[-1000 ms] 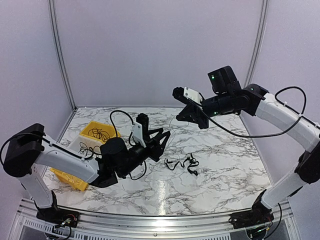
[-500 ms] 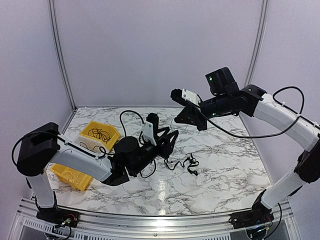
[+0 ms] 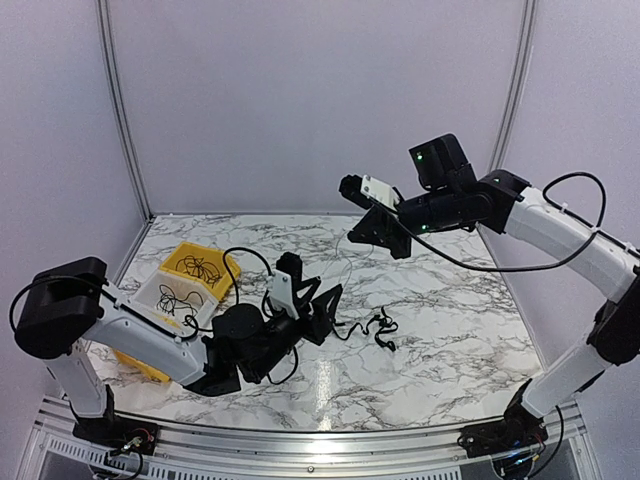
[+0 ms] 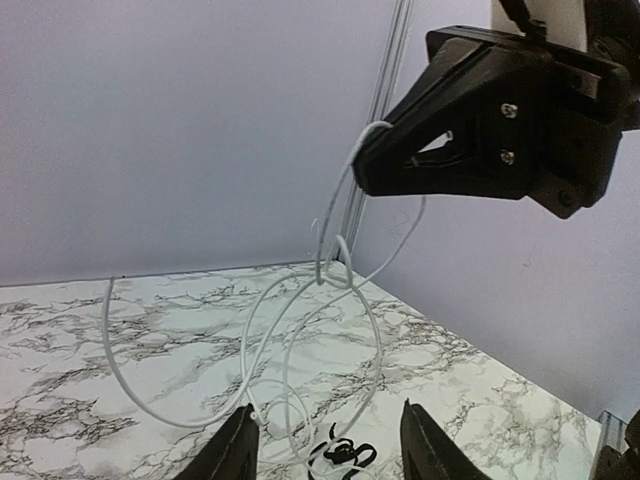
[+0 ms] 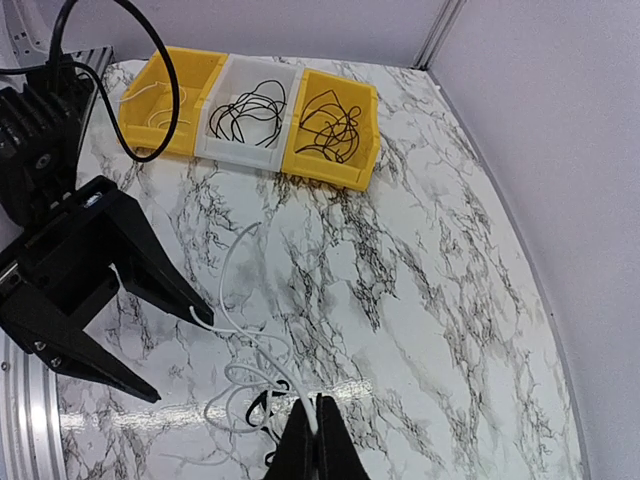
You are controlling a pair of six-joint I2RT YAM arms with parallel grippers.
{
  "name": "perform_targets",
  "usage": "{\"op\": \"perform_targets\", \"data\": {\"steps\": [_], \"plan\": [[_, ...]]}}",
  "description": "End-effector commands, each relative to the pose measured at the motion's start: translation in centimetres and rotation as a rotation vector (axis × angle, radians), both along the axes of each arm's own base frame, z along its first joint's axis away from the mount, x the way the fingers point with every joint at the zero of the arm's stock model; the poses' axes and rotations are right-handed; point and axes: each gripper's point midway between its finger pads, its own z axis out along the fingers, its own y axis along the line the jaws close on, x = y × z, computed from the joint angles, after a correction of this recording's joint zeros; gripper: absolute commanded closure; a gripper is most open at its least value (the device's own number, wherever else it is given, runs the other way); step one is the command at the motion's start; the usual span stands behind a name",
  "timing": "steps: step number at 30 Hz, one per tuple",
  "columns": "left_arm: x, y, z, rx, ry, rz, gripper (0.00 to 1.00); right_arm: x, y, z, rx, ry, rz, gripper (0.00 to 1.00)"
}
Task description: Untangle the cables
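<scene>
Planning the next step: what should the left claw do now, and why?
Probably ease the open left claw forward onto the hanging white cable and close. The right claw, shut, holds the white cable up, and it hangs in front of the left claw.

Plain lilac walls (image 3: 320, 100) are enclosing a white, grey-veined marble surface (image 3: 440, 300), which is reflecting overhead light.

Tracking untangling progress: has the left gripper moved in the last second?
Yes. The left gripper dropped a little, still well above the black cables.
</scene>
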Motion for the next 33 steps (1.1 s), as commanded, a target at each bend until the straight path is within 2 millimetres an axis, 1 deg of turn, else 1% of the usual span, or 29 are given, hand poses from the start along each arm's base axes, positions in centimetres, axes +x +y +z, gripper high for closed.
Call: {"op": "perform_targets", "data": {"steps": [1,3,5,8,12,15,16,19,25,26,28,29,30,33], "plan": [[-0.7,-0.8,1.7,-0.019,-0.058,-0.045,0.53,0.4,0.7,-0.2,0.008,0.001,-0.011,1.0],[-0.8,-1.9,1.5,-0.003,-0.062,-0.071,0.54,0.5,0.8,-0.2,0.008,0.004,-0.011,1.0],[-0.3,-2.8,1.1,0.018,-0.054,-0.063,0.54,0.5,0.8,-0.2,0.008,0.008,-0.012,1.0],[0.7,-3.5,0.2,0.031,-0.037,-0.04,0.53,0.4,0.8,0.0,0.011,0.008,-0.009,1.0],[1.9,-4.1,-0.2,0.015,-0.016,-0.043,0.58,0.3,0.7,0.1,0.013,0.011,-0.01,1.0],[2.5,-4.3,-0.5,0.01,-0.006,-0.044,0.67,0.2,0.6,0.2,0.013,0.008,-0.011,1.0],[2.7,-4.4,-0.6,0.01,-0.005,-0.046,0.73,0.3,0.6,0.2,0.013,0.006,-0.012,1.0],[2.8,-4.4,-0.9,0.015,-0.004,-0.047,1.0,0.4,0.6,0.3,0.015,0.007,-0.017,1.0],[2.8,-3.7,-2.3,0.027,0.019,-0.034,1.0,0.7,0.7,1.5,0.028,-0.015,-0.025,1.0],[2.6,-3.6,-2.4,0.022,0.02,-0.039,0.97,0.7,0.8,1.5,0.029,-0.014,-0.022,1.0],[2.3,-3.4,-2.1,0.006,0.011,-0.051,0.75,0.8,0.8,1.2,0.026,-0.006,-0.021,1.0],[2.1,-3.2,-1.9,-0.002,0.009,-0.052,0.68,0.8,0.8,1.0,0.022,-0.002,-0.02,1.0],[1.9,-3.1,-1.8,-0.005,0.008,-0.05,0.66,0.8,0.9,0.9,0.021,0.001,-0.021,1.0],[1.2,-2.4,-1.9,-0.013,0.015,-0.039,0.64,0.8,0.9,0.6,0.017,0.003,-0.02,1.0]]}}
